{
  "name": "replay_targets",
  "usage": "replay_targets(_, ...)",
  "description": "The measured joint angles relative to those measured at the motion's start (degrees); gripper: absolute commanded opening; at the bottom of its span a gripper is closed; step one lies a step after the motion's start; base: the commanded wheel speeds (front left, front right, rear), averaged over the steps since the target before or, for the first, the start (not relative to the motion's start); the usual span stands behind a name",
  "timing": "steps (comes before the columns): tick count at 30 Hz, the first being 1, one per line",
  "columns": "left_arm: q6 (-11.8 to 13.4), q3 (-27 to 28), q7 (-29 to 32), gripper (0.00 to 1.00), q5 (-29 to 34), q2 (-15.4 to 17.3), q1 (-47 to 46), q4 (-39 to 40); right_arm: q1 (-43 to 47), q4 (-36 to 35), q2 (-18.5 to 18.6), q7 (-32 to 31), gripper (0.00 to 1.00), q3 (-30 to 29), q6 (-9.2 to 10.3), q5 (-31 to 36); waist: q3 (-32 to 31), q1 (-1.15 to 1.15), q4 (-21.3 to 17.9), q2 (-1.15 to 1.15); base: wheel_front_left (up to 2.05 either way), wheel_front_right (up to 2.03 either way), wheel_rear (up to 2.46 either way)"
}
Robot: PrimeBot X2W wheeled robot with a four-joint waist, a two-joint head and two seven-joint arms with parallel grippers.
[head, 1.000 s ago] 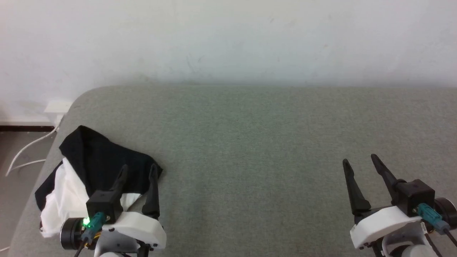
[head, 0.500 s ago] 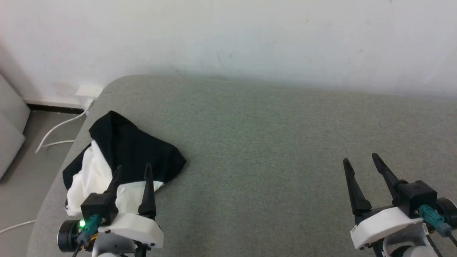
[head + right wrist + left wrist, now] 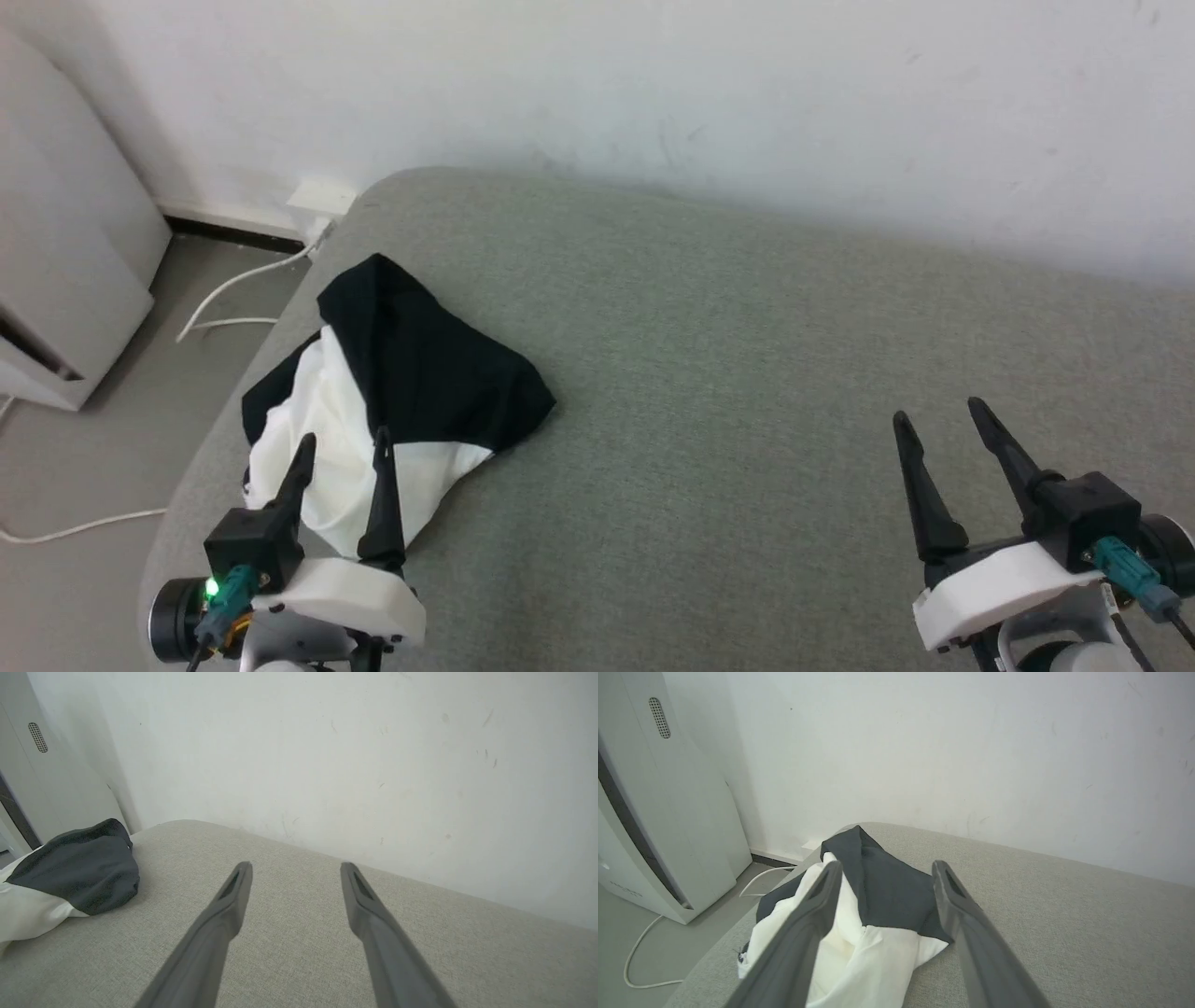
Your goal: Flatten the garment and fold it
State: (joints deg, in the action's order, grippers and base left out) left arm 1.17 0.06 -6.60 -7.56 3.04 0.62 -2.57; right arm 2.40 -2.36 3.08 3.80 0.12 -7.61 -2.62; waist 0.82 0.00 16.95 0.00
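Lying crumpled: garment (image 3: 411,373), left corner of cushion (image 3: 700,373). Left end effector (image 3: 344,437) spread, empty, aimed at white panel, likely for first grasp. Right end effector (image 3: 937,411) spread, empty, well apart.

Head cam has swung toward the robot's left: garment (image 3: 411,383) and grey surface (image 3: 728,373) sit further right & higher in frame (view shift, not theirs), and a white appliance (image 3: 65,271) has entered at far left. Left gripper (image 3: 344,439) tips now overlap white fabric, not black, prob. from the turn.
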Motion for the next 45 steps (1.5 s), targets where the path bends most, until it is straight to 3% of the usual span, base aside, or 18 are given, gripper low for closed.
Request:
replay_targets(16,0.30,0.81,-2.01,1.00,-0.59,0.00,-2.10,-0.97,-0.01,-0.30,-0.01,0.87,1.00,0.65,0.00,-0.57,1.61,0.00,4.34,0.01,-0.01,-0.01,-0.01)
replay_targets(24,-2.14,0.69,-2.52,1.00,-0.33,0.66,-9.38,-7.80,-0.35,-0.41,-0.02,0.79,1.00,1.71,0.00,-0.66,3.41,0.00,4.30,0.01,0.00,0.00,0.00)
replay_targets(33,-4.77,0.31,8.70,1.00,-3.50,4.60,-21.80,-24.30,-1.62,0.05,-0.04,0.87,1.00,3.19,0.00,-1.75,5.48,0.00,1.64,0.01,0.00,0.00,0.00)
replay_targets(45,-6.99,1.34,23.06,1.00,-10.76,8.89,-30.91,-45.25,-3.47,1.74,-0.07,1.86,1.00,4.91,0.00,-3.11,8.82,0.01,-1.25,0.01,0.00,0.00,0.00)
